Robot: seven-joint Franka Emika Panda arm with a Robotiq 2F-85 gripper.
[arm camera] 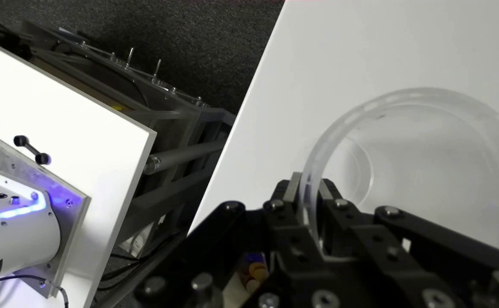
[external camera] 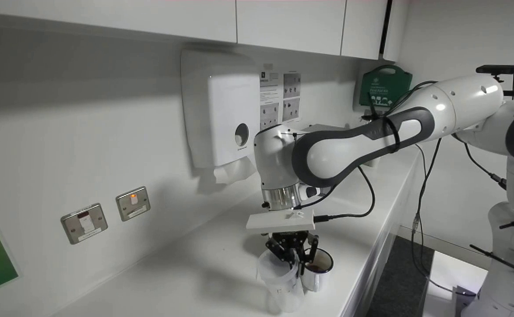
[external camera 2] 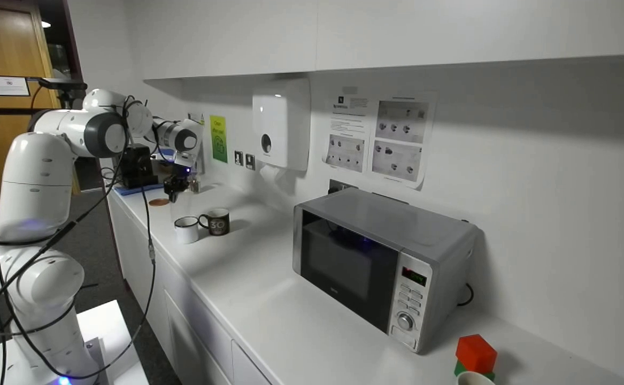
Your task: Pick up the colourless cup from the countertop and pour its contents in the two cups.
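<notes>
Near the front edge of the desk [external camera: 195, 281] and the white mug [external camera 2: 186, 231] (dark mug [external camera 2: 218, 222] placed further in), the colourless cup [external camera: 279, 281] is gripped by its rim in the claw [arm camera: 310, 188], presumably so pouring is left unobstructed.

Colourless cup [arm camera: 426, 171], wrist view: lower stretch of rim lies behind the gripper [arm camera: 310, 187]; right side fades into the white countertop [arm camera: 382, 38]; contents cannot be determined. Bright-coloured items [arm camera: 255, 272] there are largely screened by the gripper, not identifiable. In an exterior view, the gripper covers the upper left part of the white mug [external camera: 317, 280], and the arm [external camera: 353, 152] obscures most of the microwave [external camera: 325, 127]. Wall notices [external camera 2: 350, 120], both exterior views: print illegible. Pale cup [external camera 2: 474, 378], in an exterior view: cut off by the bottom edge.
</notes>
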